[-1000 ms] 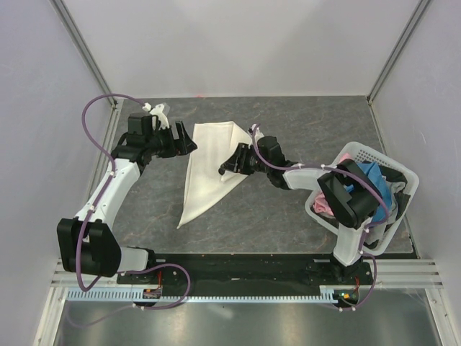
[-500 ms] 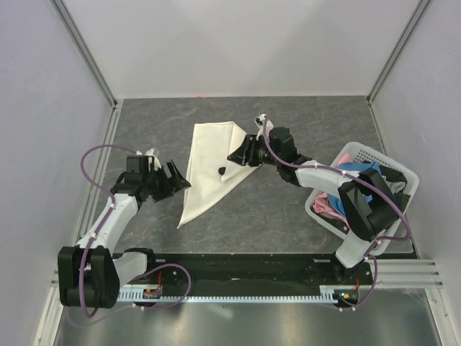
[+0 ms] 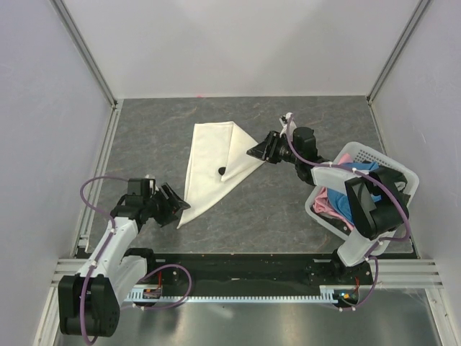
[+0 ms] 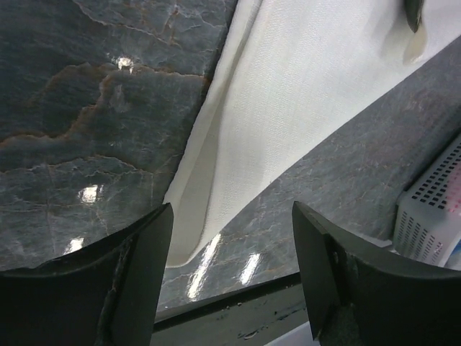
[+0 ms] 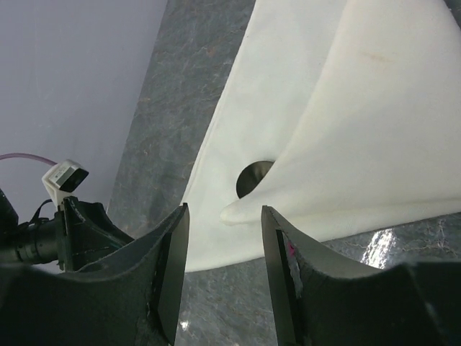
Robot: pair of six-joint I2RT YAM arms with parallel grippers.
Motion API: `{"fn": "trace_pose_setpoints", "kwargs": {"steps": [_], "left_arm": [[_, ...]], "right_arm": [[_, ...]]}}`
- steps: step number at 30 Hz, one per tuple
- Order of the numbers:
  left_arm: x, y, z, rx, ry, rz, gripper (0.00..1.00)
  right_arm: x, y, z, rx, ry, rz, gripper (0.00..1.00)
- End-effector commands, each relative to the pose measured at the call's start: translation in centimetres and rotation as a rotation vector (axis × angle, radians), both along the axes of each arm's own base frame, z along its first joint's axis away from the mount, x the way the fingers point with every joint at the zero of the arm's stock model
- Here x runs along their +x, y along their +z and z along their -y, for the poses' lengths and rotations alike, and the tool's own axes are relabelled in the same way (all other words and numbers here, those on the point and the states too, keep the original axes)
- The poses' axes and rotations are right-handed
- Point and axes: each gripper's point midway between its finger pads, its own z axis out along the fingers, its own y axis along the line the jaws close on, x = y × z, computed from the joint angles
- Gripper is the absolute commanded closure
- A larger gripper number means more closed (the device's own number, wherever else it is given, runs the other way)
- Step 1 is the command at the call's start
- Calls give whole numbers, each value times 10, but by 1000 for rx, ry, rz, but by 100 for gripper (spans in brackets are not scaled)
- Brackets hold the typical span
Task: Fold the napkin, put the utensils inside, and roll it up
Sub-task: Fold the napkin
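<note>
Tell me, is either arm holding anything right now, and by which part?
Nothing is held. The left gripper and right gripper both show open, empty jaws near the napkin.

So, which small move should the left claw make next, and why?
Probably ease the open left claw down onto the near pointed tip of the folded cream-white cloth napkin to start rolling: the rounded head of the black utensil already peeks out from under the fold, and the claw is empty, right beside that tip.

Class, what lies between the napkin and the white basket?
The right tool and its arm, above bare table, from napkin to basket: top view.
</note>
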Motion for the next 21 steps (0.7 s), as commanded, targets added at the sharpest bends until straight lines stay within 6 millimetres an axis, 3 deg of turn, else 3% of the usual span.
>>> {"fn": "trace_pose_setpoints", "kwargs": {"steps": [1,5,12,21], "left_arm": [[-12,-15,-2,-23,97,-126,29],[-19,-23,-4,-20,128,-192,38],[-25,-28,-13,33,182,-269,41],[-30,-33,-14,28,209,-307,54]], "right_arm": [[-3,40,-4,75,37,109,47],[-2,39,-3,94,38,100,47],[1,39,0,117,42,96,47],[6,29,4,140,43,66,47]]}}
